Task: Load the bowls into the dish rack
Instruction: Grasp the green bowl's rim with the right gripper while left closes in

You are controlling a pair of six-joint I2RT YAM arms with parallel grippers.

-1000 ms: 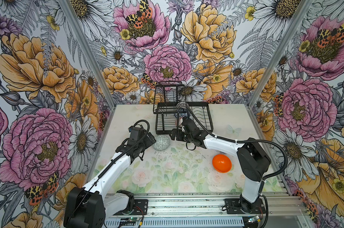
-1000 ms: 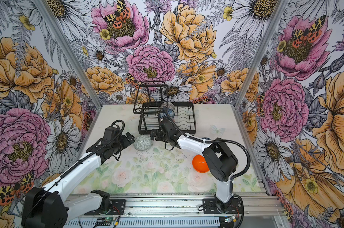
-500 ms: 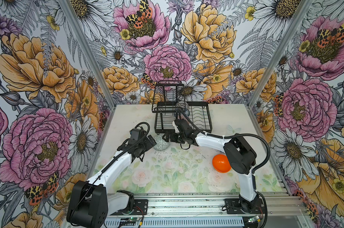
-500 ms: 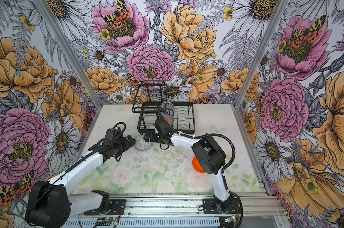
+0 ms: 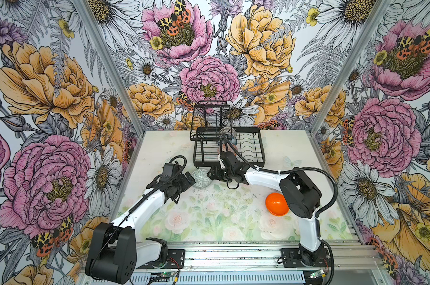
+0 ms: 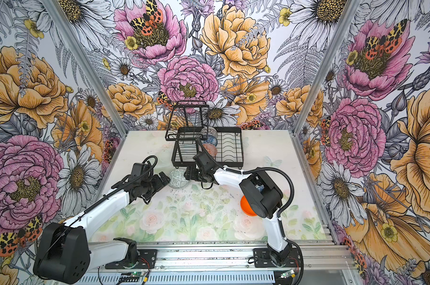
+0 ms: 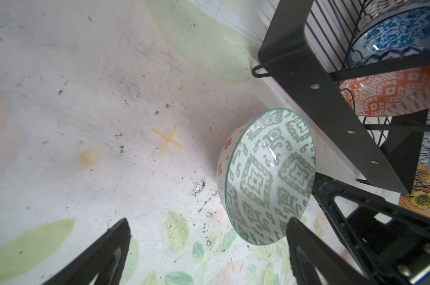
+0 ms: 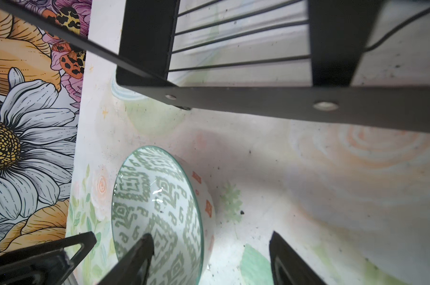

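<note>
Right gripper (image 8: 210, 235) spread astride green bowl (image 8: 157, 212) rim, one jaw inside, left gripper (image 7: 204, 237) spread wide beside it, bowl tilted on table (image 5: 209, 209) just before rack (image 7: 320, 106) front edge, bare table toward orange bowl (image 5: 274, 203)

You only get a sliver of the orange bowl (image 6: 245, 207) in a top view; right arm (image 6: 260, 195) covers the rest. Racked bowls (image 6: 210, 142) sit partly behind dish rack (image 6: 230, 148) wires, patterns too small to read, count unclear too. Grey-green bowl (image 8: 157, 212) runs off right wrist pic's edge.
</note>
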